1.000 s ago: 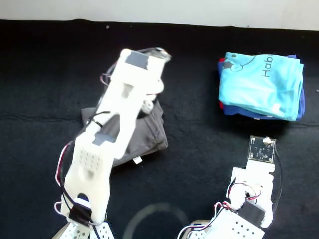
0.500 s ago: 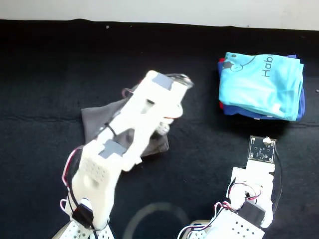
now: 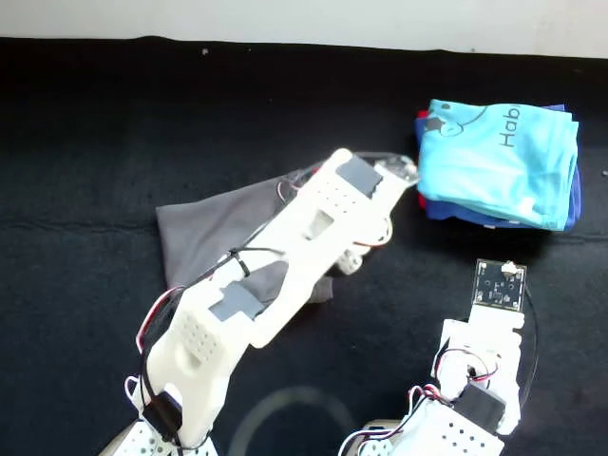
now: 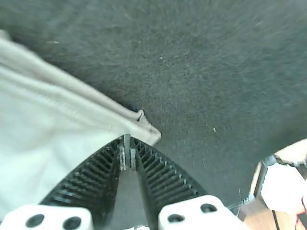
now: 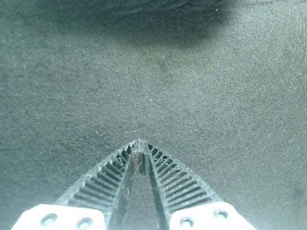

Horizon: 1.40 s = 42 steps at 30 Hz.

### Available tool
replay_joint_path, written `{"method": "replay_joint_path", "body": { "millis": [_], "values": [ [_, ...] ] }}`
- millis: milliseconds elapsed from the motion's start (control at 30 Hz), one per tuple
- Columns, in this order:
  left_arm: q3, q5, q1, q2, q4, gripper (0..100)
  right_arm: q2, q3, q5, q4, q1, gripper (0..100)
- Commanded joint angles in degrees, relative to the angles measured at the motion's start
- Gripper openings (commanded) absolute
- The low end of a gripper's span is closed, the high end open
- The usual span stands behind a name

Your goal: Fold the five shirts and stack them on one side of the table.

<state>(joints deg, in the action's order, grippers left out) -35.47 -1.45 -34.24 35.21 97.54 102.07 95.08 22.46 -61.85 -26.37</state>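
Note:
A grey shirt (image 3: 204, 233) lies partly unfolded left of the table's middle; in the left wrist view its pale hem (image 4: 72, 120) runs up to the fingertips. My left gripper (image 4: 127, 143) is shut on nothing, just above that shirt's edge. The left arm (image 3: 313, 228) stretches across the cloth towards the stack. The stack of folded shirts (image 3: 499, 161), turquoise on top with blue and red beneath, sits at the back right. My right gripper (image 5: 139, 149) is shut on nothing, low over the black tabletop (image 5: 192, 72) near the front right.
The right arm's wrist (image 3: 499, 285) stands just in front of the stack. Black cloth covers the table (image 3: 95, 123), with bare room at the left and back. A pale wall runs along the far edge.
The left arm has swung to the right towards the stack, passing over the grey shirt. The right arm has kept still.

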Motion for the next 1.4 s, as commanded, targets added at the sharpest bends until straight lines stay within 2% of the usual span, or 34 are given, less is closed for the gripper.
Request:
{"method": "replay_joint_path", "body": {
  "millis": [0, 100, 233, 433, 600, 833, 1033, 1133, 1367],
  "values": [
    [-10.33, -0.35, 4.88, -4.35, 3.87, 1, 0.31, 8.13, 0.18, 1.1, -0.04, 0.7],
    [-14.64, -0.18, 11.21, -5.93, 3.69, 1, 0.31, 8.13, 0.18, 1.1, -0.04, 0.7],
    [-14.11, 0.09, 20.62, -4.26, 3.69, 1, 0.31, 8.13, 0.18, 1.1, -0.04, 0.7],
    [-12.18, 5.8, 31.87, 4.18, 3.69, 1, 0.31, 8.13, 0.18, 1.1, -0.04, 0.7],
    [-12.18, 8.62, 39.43, 9.27, -0.79, 1, 0.31, 8.13, 0.18, 1.1, -0.04, 0.7],
    [-12.18, 8.79, 41.27, 12.97, -3.34, 1, 0.31, 8.13, 0.18, 1.1, -0.04, 0.7],
    [-12.18, 10.73, 46.55, 17.71, -10.46, 1, 0.31, 8.13, 0.18, 1.1, -0.04, 0.7],
    [-12.18, 10.55, 47.6, 17.71, -10.29, 1, 0.31, 8.13, 0.18, 1.1, -0.04, 0.7],
    [-12.18, 10.46, 46.46, 10.77, -2.99, 1, 0.31, 8.13, 0.18, 1.1, -0.04, 0.7]
  ]
}}
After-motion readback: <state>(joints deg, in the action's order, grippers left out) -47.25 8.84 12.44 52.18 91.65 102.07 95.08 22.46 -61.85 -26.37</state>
